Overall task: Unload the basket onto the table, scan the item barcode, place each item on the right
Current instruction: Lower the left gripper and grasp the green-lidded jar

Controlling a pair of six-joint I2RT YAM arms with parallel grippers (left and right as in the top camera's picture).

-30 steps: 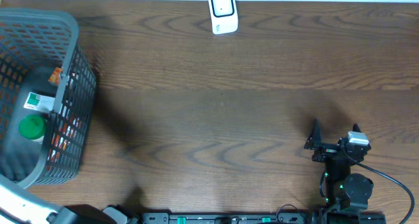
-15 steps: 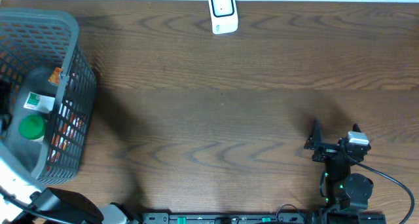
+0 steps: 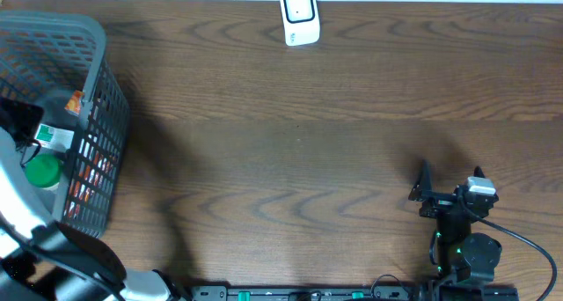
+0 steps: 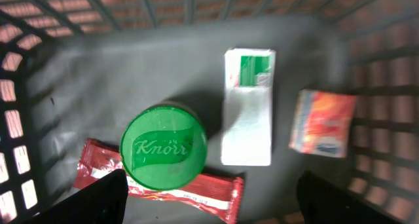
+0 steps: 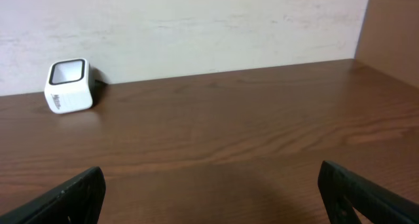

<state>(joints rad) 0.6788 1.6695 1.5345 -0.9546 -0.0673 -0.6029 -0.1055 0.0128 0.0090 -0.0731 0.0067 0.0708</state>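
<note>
knorr jar, green lid up, sits on the floor of the grey basket at the left end of the worktop. just beside it: white carton, orange packet, red wrapper (partly hidden by the jar). left jaws hang above them, spread wide, nothing held. right jaws wide apart, empty, well away, facing the white scanner.

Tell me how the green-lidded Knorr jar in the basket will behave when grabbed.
Seen lid-on, the jar looks round, so its sides may slip in a pinch. It overlaps the red packet, so it might rock or tip if nudged. Tipped over, it would likely roll.
</note>
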